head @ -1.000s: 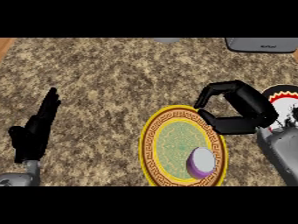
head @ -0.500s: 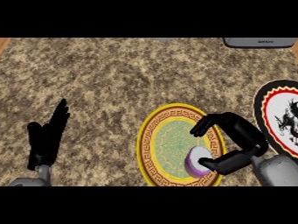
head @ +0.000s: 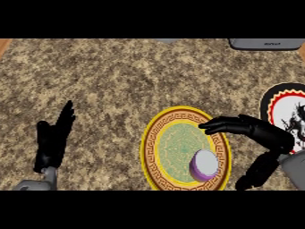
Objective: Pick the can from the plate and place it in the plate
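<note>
The can (head: 204, 164) stands on the gold-rimmed plate (head: 156, 147), near its lower right edge. The right hand (head: 264, 134) arches just above it, fingers and thumb spread, holding nothing. The left hand (head: 52, 143) rests open at the lower left. A dragon plate (head: 280, 100) lies at the right edge.

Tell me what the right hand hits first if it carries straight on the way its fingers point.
The right hand points leftward over the yellow plate. Going straight on, it would probably pass above the can, which lies nearer the robot, and cross the plate's far rim onto bare counter. Its height is unclear.
</note>
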